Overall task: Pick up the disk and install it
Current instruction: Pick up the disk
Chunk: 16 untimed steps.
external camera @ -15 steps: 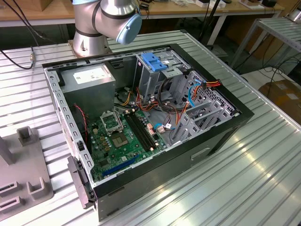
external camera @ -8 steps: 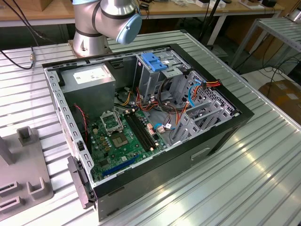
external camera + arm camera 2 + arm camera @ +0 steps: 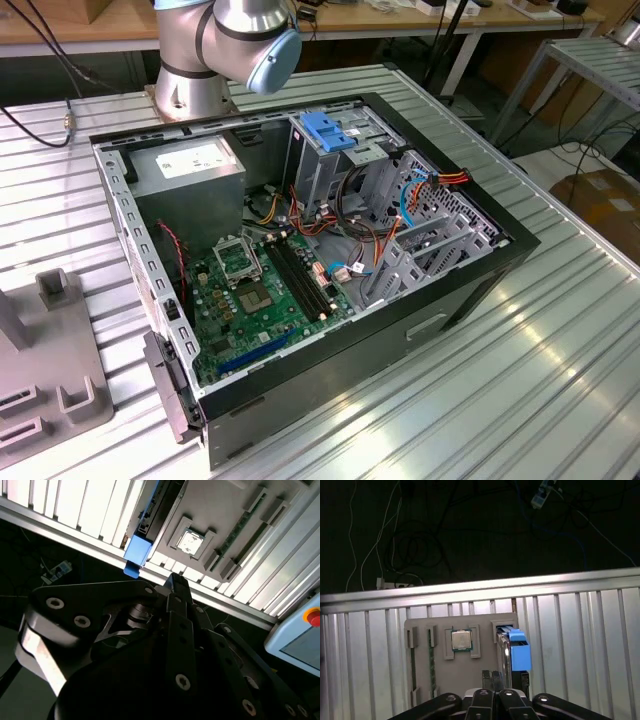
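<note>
The disk (image 3: pixel 512 652) is stood on edge in a slot of the grey fixture tray (image 3: pixel 465 675), just beside the CPU (image 3: pixel 461 640), likely so its upper edge can be pinched; the gripper (image 3: pixel 492 679) is held close by, fingers (image 3: pixel 487 680) closed together, nothing grasped.

Both wrist views above fixture tray (image 3: pixel 455 677)
</note>
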{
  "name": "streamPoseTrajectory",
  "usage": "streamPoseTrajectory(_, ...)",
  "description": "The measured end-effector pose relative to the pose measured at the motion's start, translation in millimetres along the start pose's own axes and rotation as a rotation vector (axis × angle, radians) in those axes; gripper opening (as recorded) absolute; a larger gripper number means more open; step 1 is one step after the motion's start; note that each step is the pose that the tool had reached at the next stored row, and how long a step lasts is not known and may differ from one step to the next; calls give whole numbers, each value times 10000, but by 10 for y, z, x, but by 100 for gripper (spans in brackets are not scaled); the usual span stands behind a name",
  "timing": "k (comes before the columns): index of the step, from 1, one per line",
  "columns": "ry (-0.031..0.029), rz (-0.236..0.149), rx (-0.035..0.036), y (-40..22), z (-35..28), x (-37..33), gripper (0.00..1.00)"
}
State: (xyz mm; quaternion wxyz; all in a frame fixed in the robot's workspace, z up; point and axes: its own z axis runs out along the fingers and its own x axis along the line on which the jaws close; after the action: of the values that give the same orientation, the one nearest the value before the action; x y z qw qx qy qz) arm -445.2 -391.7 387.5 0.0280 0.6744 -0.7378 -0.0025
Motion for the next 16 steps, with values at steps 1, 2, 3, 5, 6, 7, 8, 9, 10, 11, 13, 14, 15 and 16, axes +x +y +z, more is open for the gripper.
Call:
streamPoseTrajectory(1, 1, -1, 0, 0, 0, 0, 10)
streamPoseTrajectory(2, 1, -2, 0, 0, 0, 0, 11)
streamPoseTrajectory(3, 1, -2, 0, 0, 0, 0, 11)
streamPoseTrajectory(5, 1, -4, 0, 0, 0, 0, 17)
streamPoseTrajectory(6, 1, -5, 0, 0, 0, 0, 17)
streamPoseTrajectory(7, 1, -5, 0, 0, 0, 0, 17)
streamPoseTrajectory(8, 1, -6, 0, 0, 0, 0, 17)
streamPoseTrajectory(9, 1, -6, 0, 0, 0, 0, 18)
streamPoseTrajectory(10, 2, -6, 2, 0, 1, 0, 25)
streamPoseTrajectory(11, 1, -6, 21, 0, 4, 0, 25)
streamPoseTrajectory(13, 13, -3, 74, 0, 18, -1, 25)
streamPoseTrajectory(14, 24, -1, 122, -1, 29, -1, 25)
streamPoseTrajectory(15, 27, 1, 151, 0, 38, -2, 26)
streamPoseTrajectory(16, 28, 3, 179, 3, 46, -4, 32)
